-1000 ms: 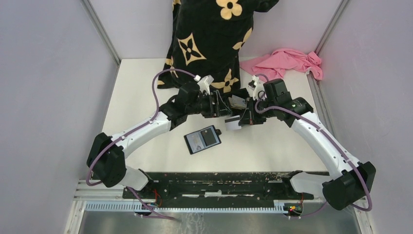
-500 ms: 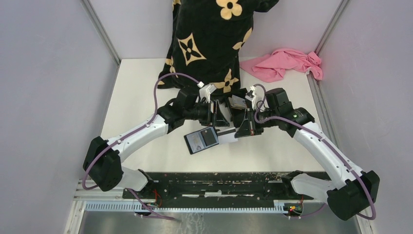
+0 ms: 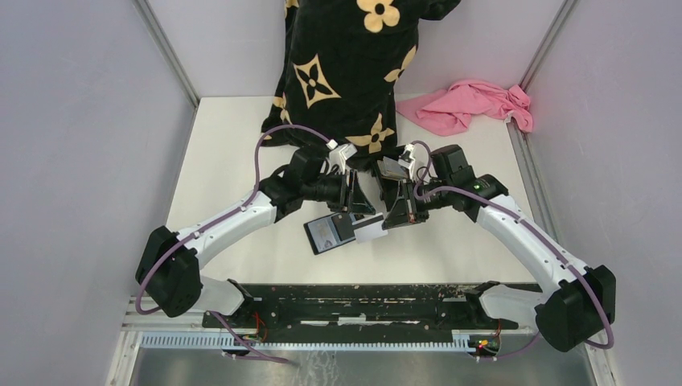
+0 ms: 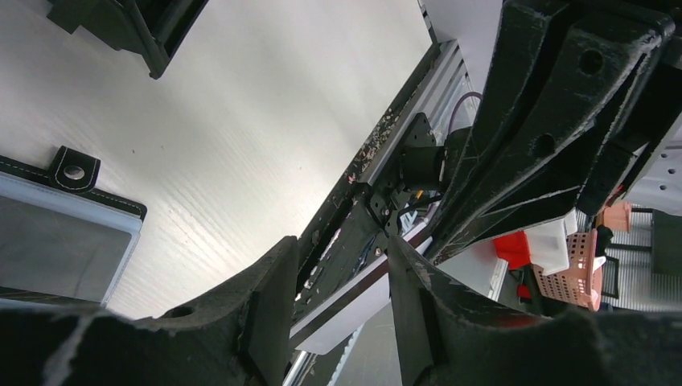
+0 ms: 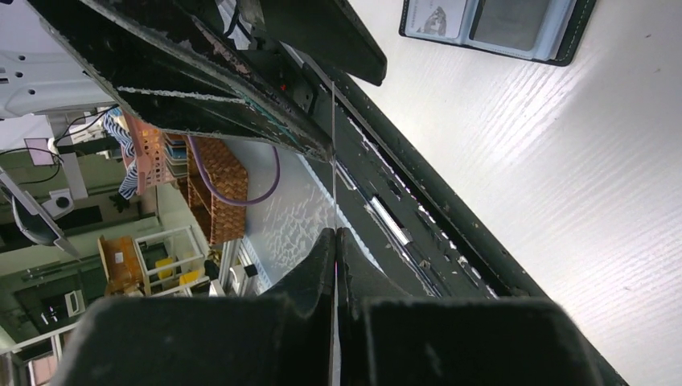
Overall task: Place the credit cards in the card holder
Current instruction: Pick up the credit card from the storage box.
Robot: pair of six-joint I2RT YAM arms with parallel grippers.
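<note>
1. As both arms drew in toward the near side of the desk [image 3: 233, 161] over the last second, the whitish card [image 3: 370, 230] travelled with them. It went from the gap between the two wrists to high above the right edge of the card holder [image 3: 328, 234].
2. The card holder lay open and flat on the desk, pockets up, and had not shifted.
3. In the top view the card overlapped the holder's right edge. It did not touch the holder but hung high above it.
4. The right fingers [image 5: 362, 273] were pressed together on the card, which showed edge-on as a thin line in the right wrist view. That grip was unchanged.
5. The left fingers [image 4: 269, 297] stood apart, narrower than a second earlier, with nothing seen clamped between them. They hung just beside the card.
6. Judgement: the insertion had not started, since the card was not yet in any pocket.
7. Judgement: the narrowing left fingers might have been meant to steady the holder or to guide or take the card; which one was unclear.
8. The blue card was not seen in any view.
</note>
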